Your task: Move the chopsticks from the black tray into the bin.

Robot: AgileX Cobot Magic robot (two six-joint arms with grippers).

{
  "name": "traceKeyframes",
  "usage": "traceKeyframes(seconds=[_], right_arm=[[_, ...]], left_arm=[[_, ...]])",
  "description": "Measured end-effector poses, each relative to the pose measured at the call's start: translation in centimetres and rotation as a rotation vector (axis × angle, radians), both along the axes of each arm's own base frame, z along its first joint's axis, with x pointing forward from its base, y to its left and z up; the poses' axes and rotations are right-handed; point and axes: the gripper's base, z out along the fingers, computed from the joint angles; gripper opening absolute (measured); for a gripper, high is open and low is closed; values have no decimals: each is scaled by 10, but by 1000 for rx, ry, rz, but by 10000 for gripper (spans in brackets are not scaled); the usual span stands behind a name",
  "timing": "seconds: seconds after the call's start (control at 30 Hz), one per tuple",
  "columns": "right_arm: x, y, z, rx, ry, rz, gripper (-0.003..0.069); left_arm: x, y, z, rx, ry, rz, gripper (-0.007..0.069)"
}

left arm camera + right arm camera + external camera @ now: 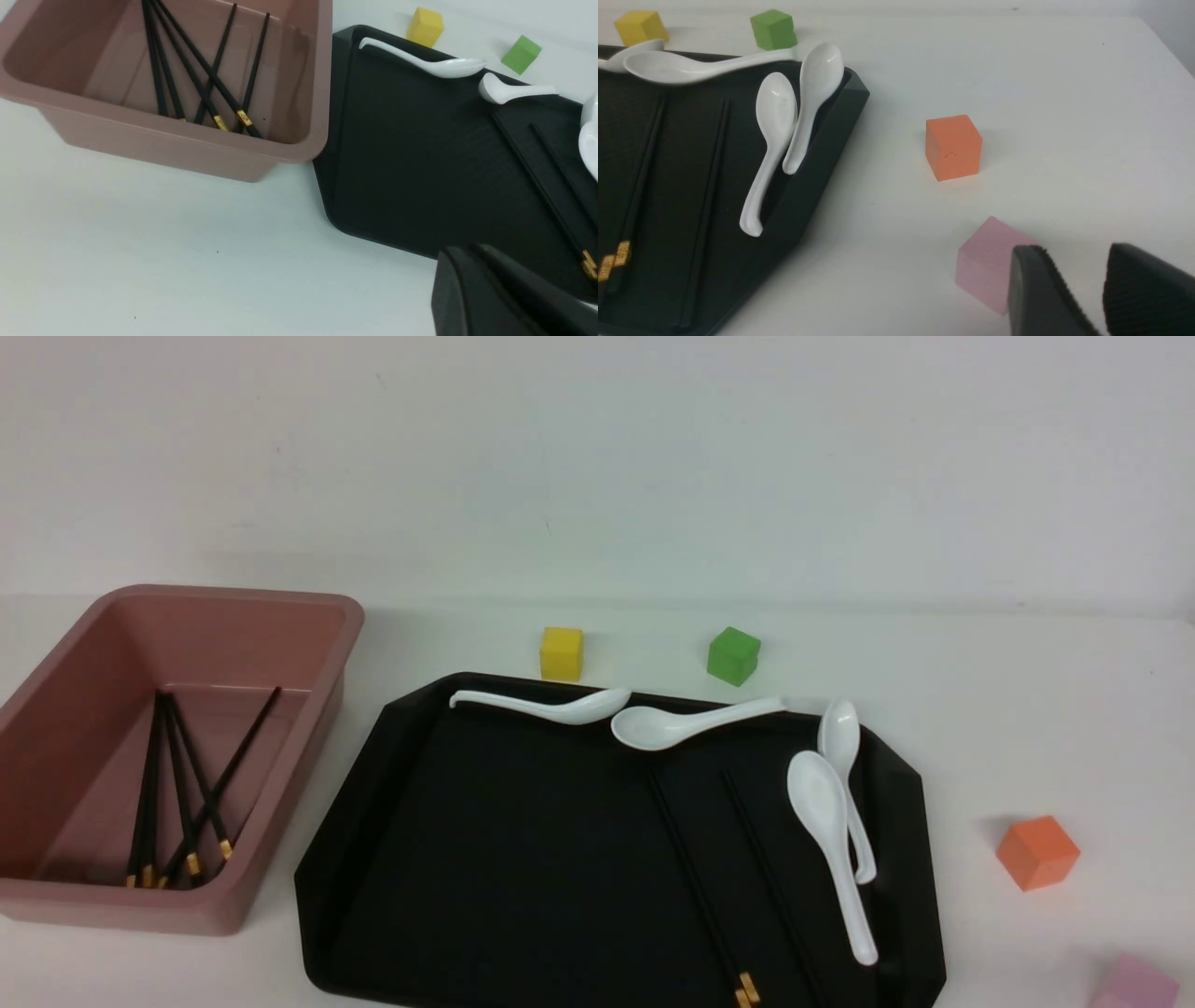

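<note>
Two black chopsticks with gold bands lie side by side on the right half of the black tray. They also show in the left wrist view and the right wrist view. Several more chopsticks lie inside the pink bin left of the tray. Neither gripper shows in the front view. My left gripper is shut and empty, over the table by the tray's near edge. My right gripper is open and empty, over the table right of the tray.
Several white spoons lie along the tray's far and right sides. A yellow cube and a green cube stand behind the tray. An orange cube and a pink cube stand right of it, the pink one beside my right gripper.
</note>
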Motion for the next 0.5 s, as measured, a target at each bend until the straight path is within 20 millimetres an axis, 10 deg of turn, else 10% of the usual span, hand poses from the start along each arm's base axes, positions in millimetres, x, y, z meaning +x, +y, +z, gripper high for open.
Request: traceKeyframes(seconds=[0.5], right_arm=[[0,0,0,0,0,0,240]], left_arm=[[12,10,-49,-78,-332,116,-13]])
